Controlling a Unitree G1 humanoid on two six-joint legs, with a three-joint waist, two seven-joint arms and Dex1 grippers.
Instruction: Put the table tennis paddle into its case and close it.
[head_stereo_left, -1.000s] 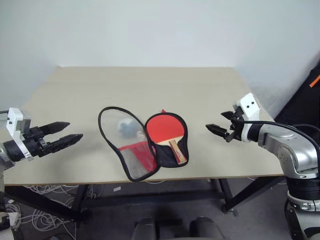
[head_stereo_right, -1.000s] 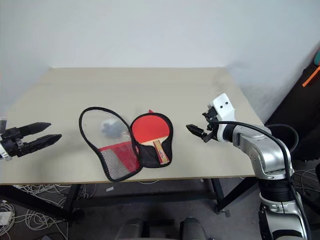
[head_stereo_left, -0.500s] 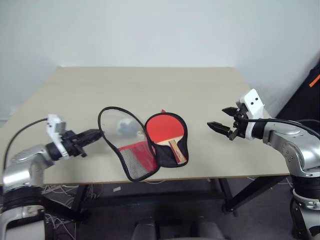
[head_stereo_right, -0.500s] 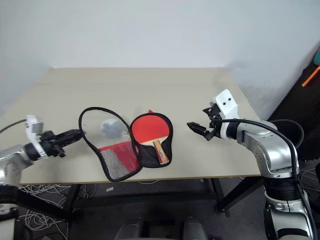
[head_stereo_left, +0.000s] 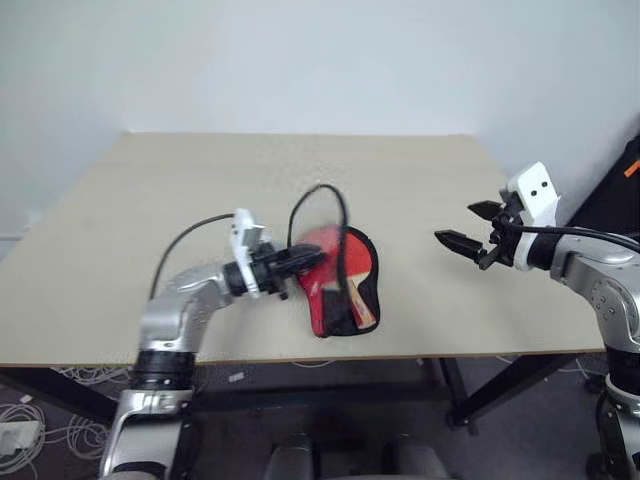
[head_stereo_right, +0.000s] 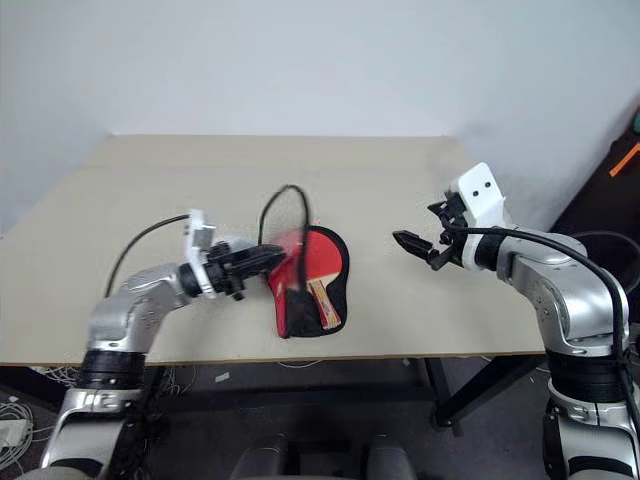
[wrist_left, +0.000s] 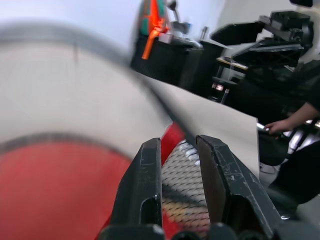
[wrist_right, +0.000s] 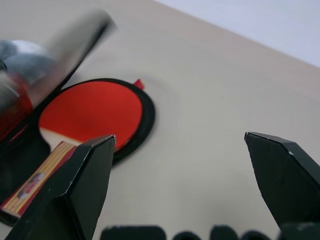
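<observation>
The table tennis paddle lies in the lower half of the red, black-edged case near the table's front edge, handle toward me. In the right wrist view its red blade and striped handle show clearly. My left gripper is shut on the case's mesh-lined flap, which stands lifted and blurred over the paddle, its black rim arching up. To the right of the case, my right gripper hovers open and holds nothing.
The beige table stretches back to a white wall. Dark equipment stands beyond the table's right edge. A person's hand shows in the background of the left wrist view.
My left gripper swung right from the table's left side, shut on the open flap's edge and lifted it over the paddle. The right gripper rose slightly and stayed open.
</observation>
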